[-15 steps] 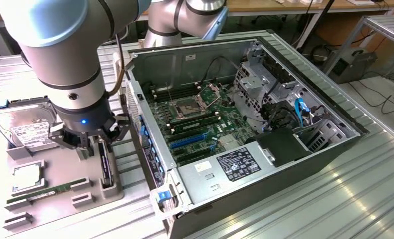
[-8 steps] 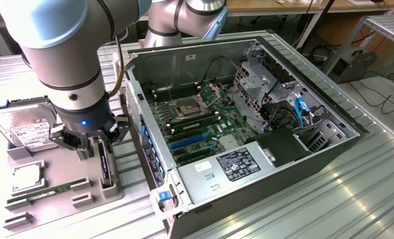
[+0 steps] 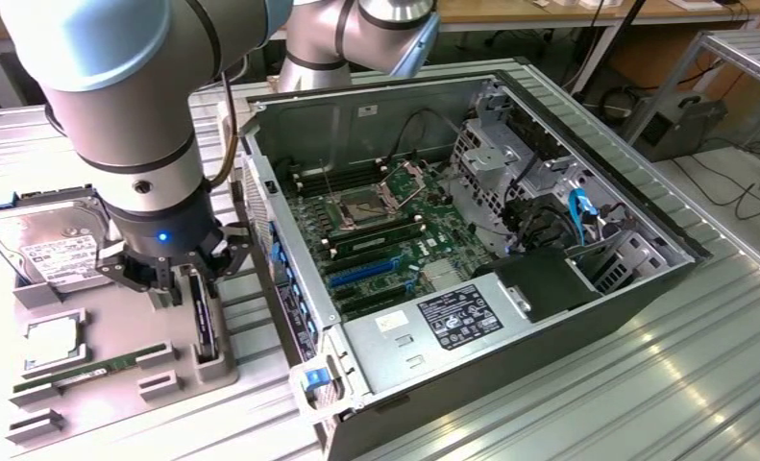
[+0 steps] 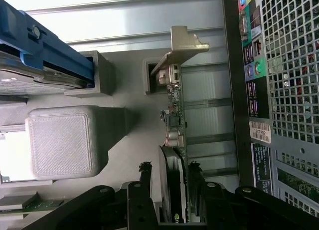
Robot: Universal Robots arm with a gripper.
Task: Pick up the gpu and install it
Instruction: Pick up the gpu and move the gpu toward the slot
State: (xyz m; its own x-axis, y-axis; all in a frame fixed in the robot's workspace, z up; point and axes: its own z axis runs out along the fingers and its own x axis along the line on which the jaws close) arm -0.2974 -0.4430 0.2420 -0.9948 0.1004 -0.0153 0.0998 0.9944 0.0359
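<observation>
The gpu [image 3: 204, 322] [image 4: 174, 115] is stood on its thin edge in a slot of the gray tray [image 3: 110, 331] [image 4: 134, 140], just beside the open computer case [image 3: 354, 106]. The gripper [image 3: 194, 285] [image 4: 169, 177] is held low over the card. One finger is seen on each side of it, with a small gap left, so the card is not squeezed. A hard drive [image 3: 46, 250] is kept in the same tray.

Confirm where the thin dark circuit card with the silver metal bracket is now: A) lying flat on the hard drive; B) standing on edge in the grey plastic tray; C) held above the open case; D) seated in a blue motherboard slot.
B: the dark circuit card stands on edge in the grey plastic tray, end effector at it.
</observation>
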